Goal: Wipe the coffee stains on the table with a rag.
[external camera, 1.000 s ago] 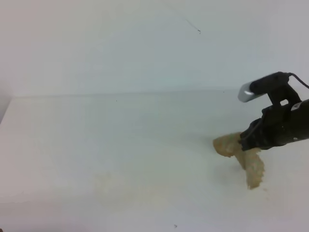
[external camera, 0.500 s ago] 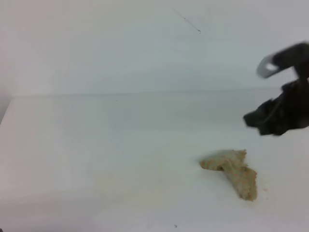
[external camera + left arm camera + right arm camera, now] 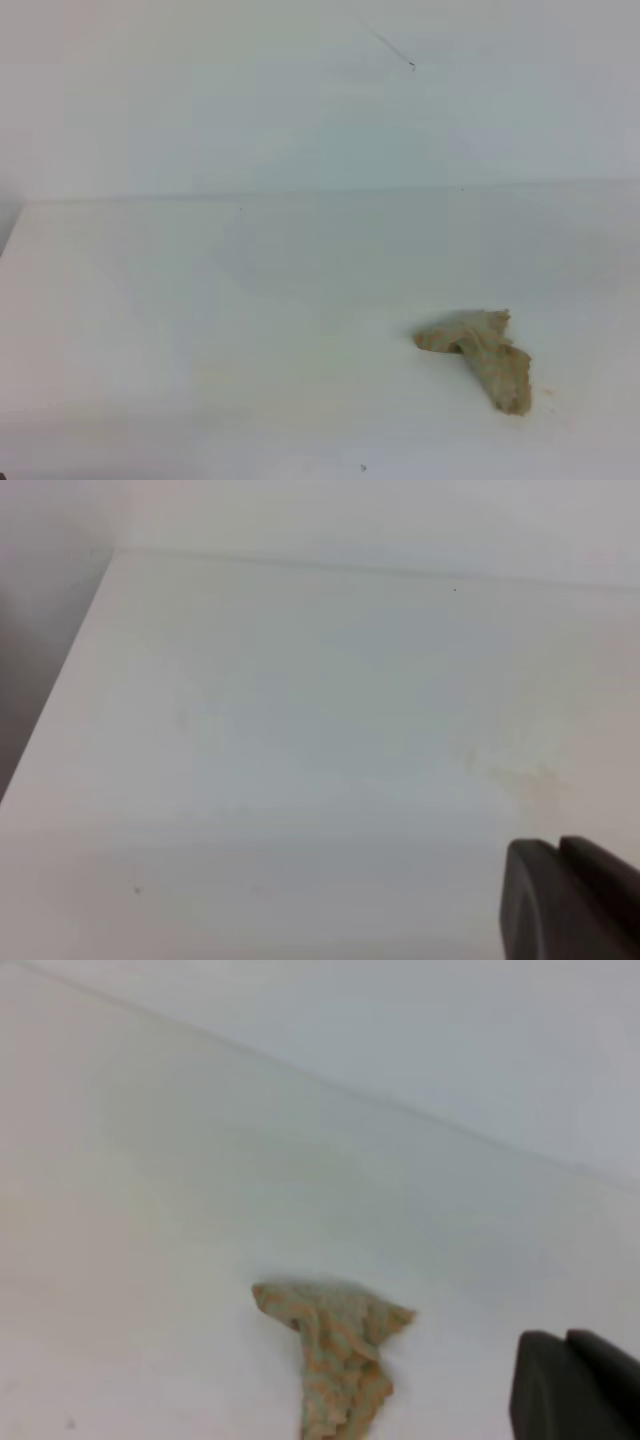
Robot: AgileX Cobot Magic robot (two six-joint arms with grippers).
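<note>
The crumpled beige speckled rag (image 3: 335,1355) is seen left of the right hand (image 3: 575,1390), whose grip cannot be told, on the white bench (image 3: 200,300).

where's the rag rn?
In the exterior high view the rag lies crumpled on the table, front right, with no gripper touching it; the right wrist view shows it lying alone too.

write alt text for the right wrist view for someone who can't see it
A crumpled beige speckled rag lies loose on a plain white table, with nothing touching it. A dark part of the right tool juts into the lower right corner, apart from the rag, too little of it showing to tell whether it is open. A pale wall sits behind the table.
</note>
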